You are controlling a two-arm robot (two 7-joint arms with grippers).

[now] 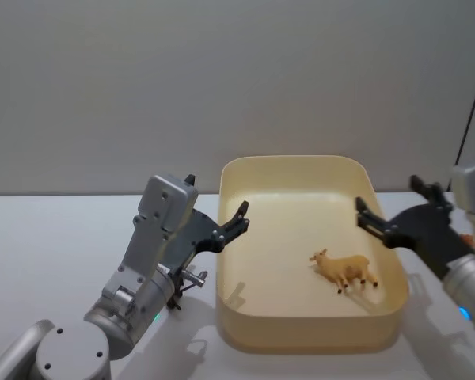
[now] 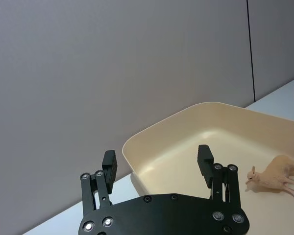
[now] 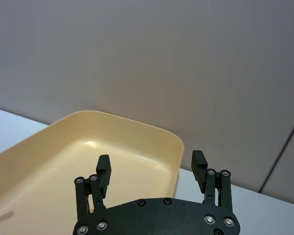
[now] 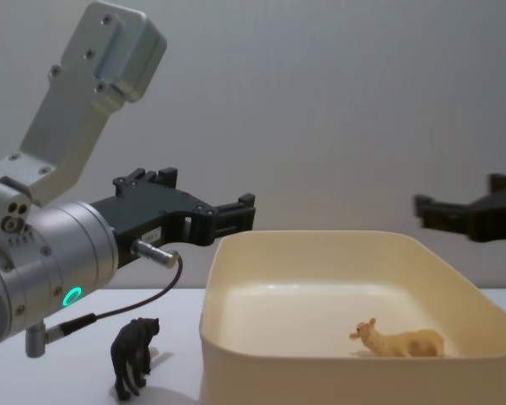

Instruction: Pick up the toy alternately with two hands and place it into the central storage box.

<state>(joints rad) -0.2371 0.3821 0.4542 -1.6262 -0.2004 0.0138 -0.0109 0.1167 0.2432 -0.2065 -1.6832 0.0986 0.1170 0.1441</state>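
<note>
Tan toy animal (image 1: 344, 271) lies on its side on floor of cream storage box (image 1: 301, 339), lower right of centre in head view, near box's right wall. Left gripper (image 2: 157, 157) hangs just outside box's left rim, centre-left in head view, fingers spread, nothing between them. Right gripper (image 3: 151, 161) hovers over box's right rim at right edge, fingers released, empty. Dark toy panther (image 4: 135, 354) stands upright on white table (image 1: 47, 237), lower left in chest view, beside box.
</note>
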